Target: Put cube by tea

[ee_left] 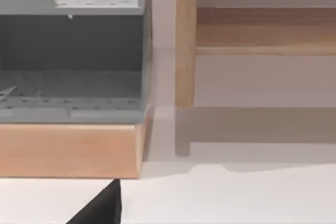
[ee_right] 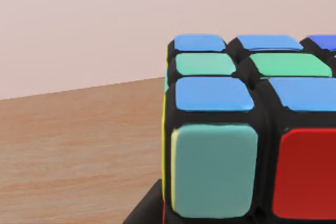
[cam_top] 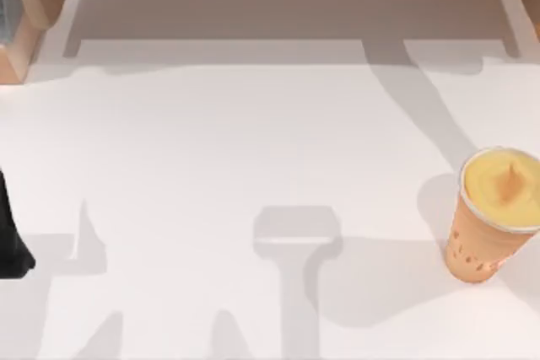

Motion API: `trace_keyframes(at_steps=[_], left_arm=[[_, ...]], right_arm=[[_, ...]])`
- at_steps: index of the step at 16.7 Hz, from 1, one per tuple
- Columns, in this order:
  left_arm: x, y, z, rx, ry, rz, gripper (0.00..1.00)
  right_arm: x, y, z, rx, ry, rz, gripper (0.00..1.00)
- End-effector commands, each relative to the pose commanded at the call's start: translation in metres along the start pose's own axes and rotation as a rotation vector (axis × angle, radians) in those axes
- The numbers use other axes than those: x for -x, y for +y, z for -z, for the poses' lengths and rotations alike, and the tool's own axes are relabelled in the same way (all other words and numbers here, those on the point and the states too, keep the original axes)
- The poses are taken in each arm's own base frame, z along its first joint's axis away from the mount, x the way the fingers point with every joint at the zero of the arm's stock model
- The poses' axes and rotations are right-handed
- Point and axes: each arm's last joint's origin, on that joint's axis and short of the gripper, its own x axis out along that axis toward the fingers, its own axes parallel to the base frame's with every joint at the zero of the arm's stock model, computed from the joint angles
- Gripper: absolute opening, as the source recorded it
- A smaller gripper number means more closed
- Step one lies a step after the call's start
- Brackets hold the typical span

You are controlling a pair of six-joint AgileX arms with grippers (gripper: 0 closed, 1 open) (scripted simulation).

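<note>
cube [ee_right: 252, 129] close up against right wrist camera, grip unclear | black frame; blue, green, teal, red stickers | tea [cam_top: 494, 212] at table's 4 o'clock | left arm [cam_top: 10, 233] parked at 9 o'clock

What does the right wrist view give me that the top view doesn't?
The right wrist view alone shows the cube close up, with blue, green, teal and red stickers, against a wood surface. The top view alone shows the tea standing at the right side of the white table, and a dark arm part at the left edge. I see nothing shared between them.
</note>
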Motion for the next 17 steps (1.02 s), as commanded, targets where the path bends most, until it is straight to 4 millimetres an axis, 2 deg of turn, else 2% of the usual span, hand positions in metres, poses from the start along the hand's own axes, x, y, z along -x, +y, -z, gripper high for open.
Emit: trace_keyframes(at_steps=[2,4,6,9,11,13,15,17], left_arm=[[0.000,0.000,0.000,0.000,0.000,0.000,1.00],[0.000,0.000,0.000,0.000,0.000,0.000,1.00],[0.000,0.000,0.000,0.000,0.000,0.000,1.00],[0.000,0.000,0.000,0.000,0.000,0.000,1.00],[0.000,0.000,0.000,0.000,0.000,0.000,1.00],[0.000,0.000,0.000,0.000,0.000,0.000,1.00],[0.000,0.000,0.000,0.000,0.000,0.000,1.00],[0.000,0.000,0.000,0.000,0.000,0.000,1.00]], right_arm=[[0.020,0.013,0.006,-0.076,0.127,-0.046,0.00],[0.032,0.027,0.031,-0.128,0.325,-0.071,0.00],[0.040,0.041,0.074,-0.144,0.576,-0.064,0.00],[0.052,0.054,0.153,-0.100,0.977,0.015,0.00],[0.064,0.057,0.203,-0.041,1.215,0.094,0.00],[0.073,0.055,0.242,0.021,1.394,0.166,0.00],[0.078,0.051,0.263,0.058,1.489,0.209,0.00],[0.079,0.050,0.265,0.062,1.499,0.215,0.00]])
